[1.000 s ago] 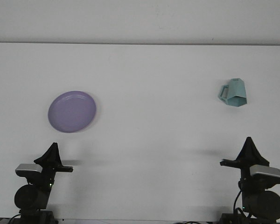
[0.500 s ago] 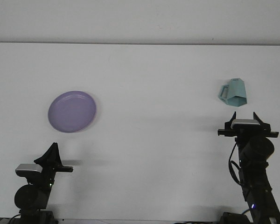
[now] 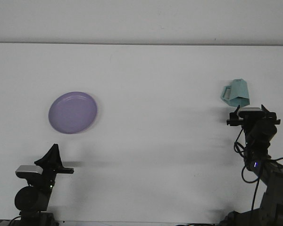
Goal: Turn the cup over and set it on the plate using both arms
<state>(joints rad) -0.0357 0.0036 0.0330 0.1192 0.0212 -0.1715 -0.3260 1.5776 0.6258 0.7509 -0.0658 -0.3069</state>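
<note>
Since the earlier frames the right arm has come down from its spot near the front right corner of the bench and stretched forward, so its end effector (image 3: 251, 113) now sits just in front of the cup (image 3: 237, 93). Its two dark fingers stand spread apart, one on each side of a grey block, and they hold nothing. They look very close to the cup's bottom edge, but I cannot tell if they touch it.

The cup is light teal with flat sides and a handle that sticks out to the left. It rests tipped over on the bench (image 3: 155, 84), in the right part, nearer the far edge than the front edge.

The plate (image 3: 73, 112) is round and purple. It lies flat in the left part of the bench, well apart from the cup, with nothing on it.

The left arm is folded low by the front left corner, the same as before. Its end effector (image 3: 53, 153) points roughly level, in front of the plate and apart from it. Its fingers are together.
</note>
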